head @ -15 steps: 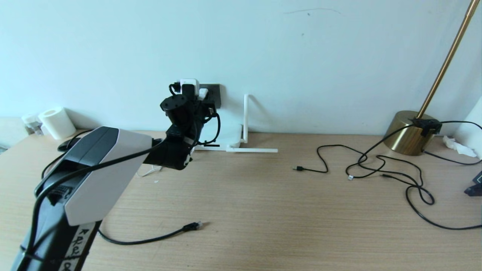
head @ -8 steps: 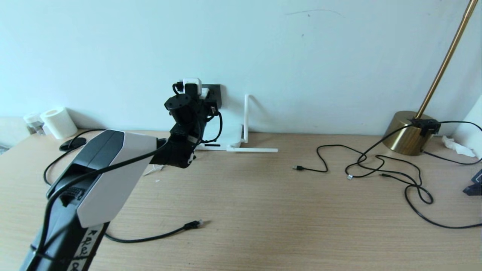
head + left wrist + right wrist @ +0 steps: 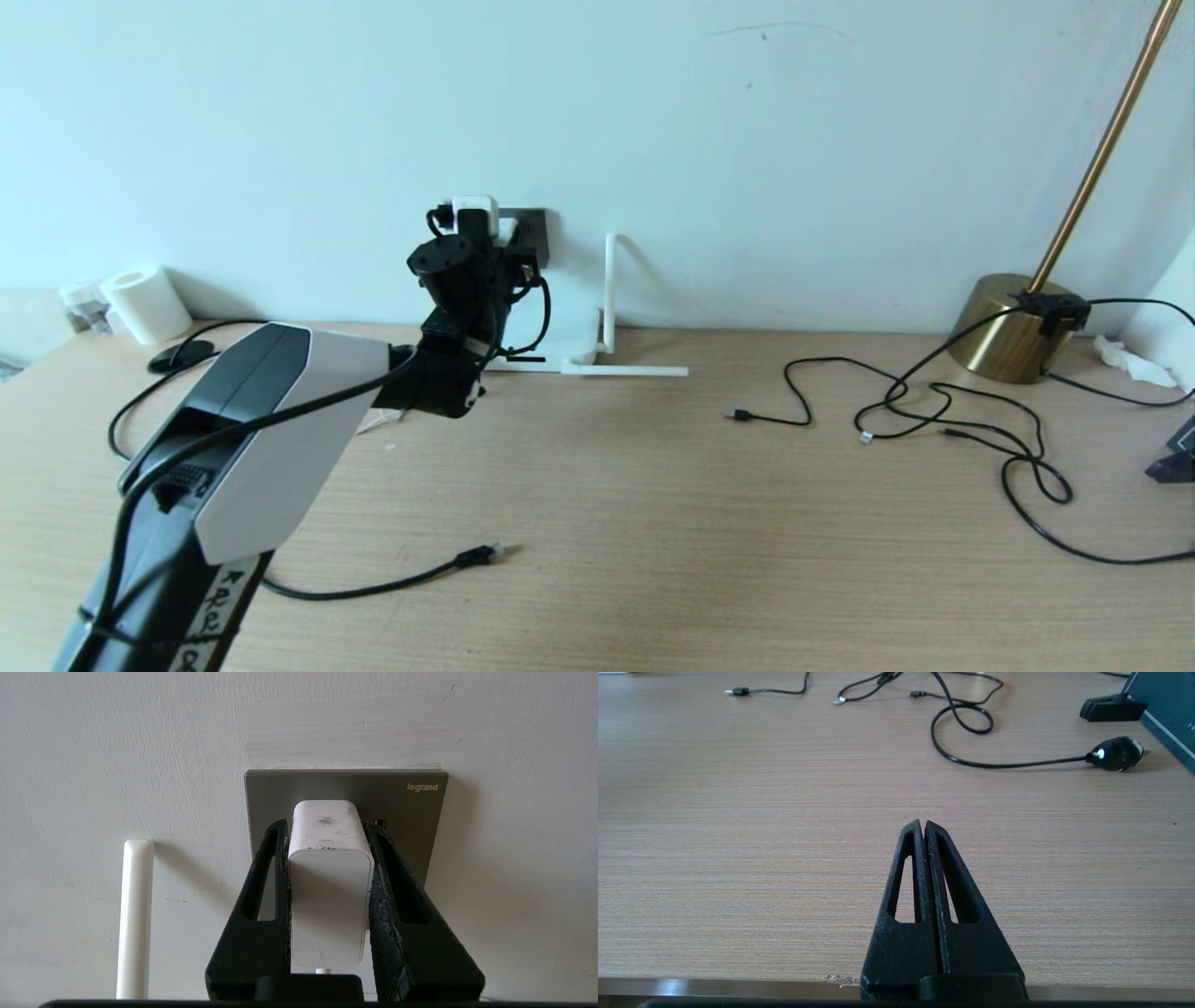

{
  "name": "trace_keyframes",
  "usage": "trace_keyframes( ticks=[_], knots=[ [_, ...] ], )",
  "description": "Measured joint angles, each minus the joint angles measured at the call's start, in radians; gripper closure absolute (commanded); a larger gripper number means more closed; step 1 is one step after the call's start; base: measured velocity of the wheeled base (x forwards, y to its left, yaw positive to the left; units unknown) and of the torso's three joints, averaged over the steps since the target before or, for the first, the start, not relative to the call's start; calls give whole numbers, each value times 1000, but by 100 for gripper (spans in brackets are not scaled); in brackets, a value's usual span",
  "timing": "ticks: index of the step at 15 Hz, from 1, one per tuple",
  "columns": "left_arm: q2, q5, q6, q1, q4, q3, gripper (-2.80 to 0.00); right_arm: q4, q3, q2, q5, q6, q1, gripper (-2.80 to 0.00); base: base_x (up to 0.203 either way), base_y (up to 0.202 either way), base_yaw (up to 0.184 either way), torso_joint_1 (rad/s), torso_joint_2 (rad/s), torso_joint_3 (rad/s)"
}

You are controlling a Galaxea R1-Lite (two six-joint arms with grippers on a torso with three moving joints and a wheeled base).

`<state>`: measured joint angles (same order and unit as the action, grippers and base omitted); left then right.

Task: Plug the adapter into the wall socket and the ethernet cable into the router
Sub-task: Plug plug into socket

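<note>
wall (image 3: 117, 742); left gripper (image 3: 329, 828) level, clamping adapter (image 3: 329, 882)

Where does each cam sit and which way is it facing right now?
Head view: on the head, looking forward and down over the table to the wall; the left arm shows.
Left wrist view: behind the left gripper, facing the wall socket; its fingers clamp the adapter.
Right wrist view: behind the shut right gripper, looking low across the table at black cables.
Shared: head and left wrist views both show the adapter, the socket and a router antenna.
</note>
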<state>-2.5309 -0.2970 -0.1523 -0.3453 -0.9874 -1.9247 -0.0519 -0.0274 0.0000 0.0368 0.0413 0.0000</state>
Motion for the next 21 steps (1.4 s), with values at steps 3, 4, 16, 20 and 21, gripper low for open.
trace_keyframes(
  ticks=[3, 4, 16, 20, 21],
  knots=[
    [-2, -1, 0, 0, 0, 1, 0, 0, 0, 0, 0, 0, 0, 0, 0, 0, 0, 0, 0, 0],
    [-3, -1, 0, 1, 2, 1, 0, 0, 0, 0, 0, 0, 0, 0, 0, 0, 0, 0, 0, 0],
    [-11, -3, 0, 2, 4, 1, 0, 0, 0, 0, 0, 0, 0, 0, 0, 0, 0, 0, 0, 0],
    [-12, -4, 0, 2, 6, 1, -280, 0, 0, 0, 0, 0, 0, 0, 0, 0, 0, 0, 0, 0],
    [-12, -3, 0, 2, 19, 5, -280, 0, 0, 0, 0, 0, 0, 0, 0, 0, 0, 0, 0, 0]
  ],
)
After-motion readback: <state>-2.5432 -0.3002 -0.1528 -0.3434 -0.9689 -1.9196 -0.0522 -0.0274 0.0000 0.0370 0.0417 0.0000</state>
